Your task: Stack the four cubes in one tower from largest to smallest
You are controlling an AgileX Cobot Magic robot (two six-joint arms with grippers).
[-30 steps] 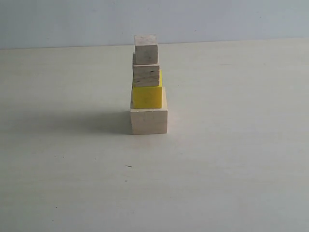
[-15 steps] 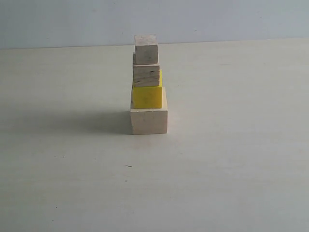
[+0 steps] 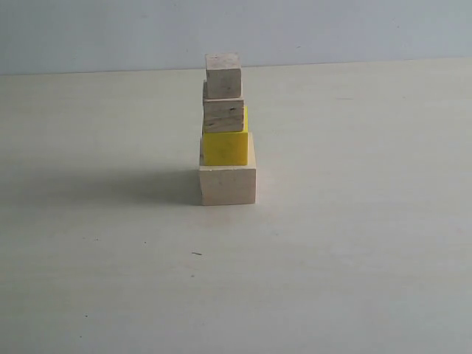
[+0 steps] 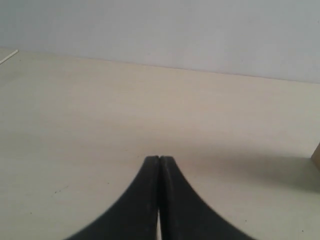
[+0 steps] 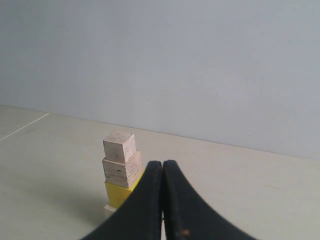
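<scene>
The tower (image 3: 226, 133) stands in the middle of the table in the exterior view. Its base is the pale wood cube (image 3: 227, 184), then the yellow cube (image 3: 225, 147), the layered plywood cube (image 3: 223, 115) and the small tan cube (image 3: 223, 74) on top. Neither arm shows in that view. My right gripper (image 5: 163, 163) is shut with nothing in it and stands well back from the tower (image 5: 120, 172), partly hiding its yellow cube (image 5: 117, 194) and base. My left gripper (image 4: 159, 158) is shut and empty over bare table; a cube's edge (image 4: 316, 156) shows at the frame border.
The pale table (image 3: 354, 243) spreads flat on all sides of the tower, with a light wall (image 3: 332, 29) behind its far edge. The tower throws a shadow (image 3: 110, 184) to the left on the table.
</scene>
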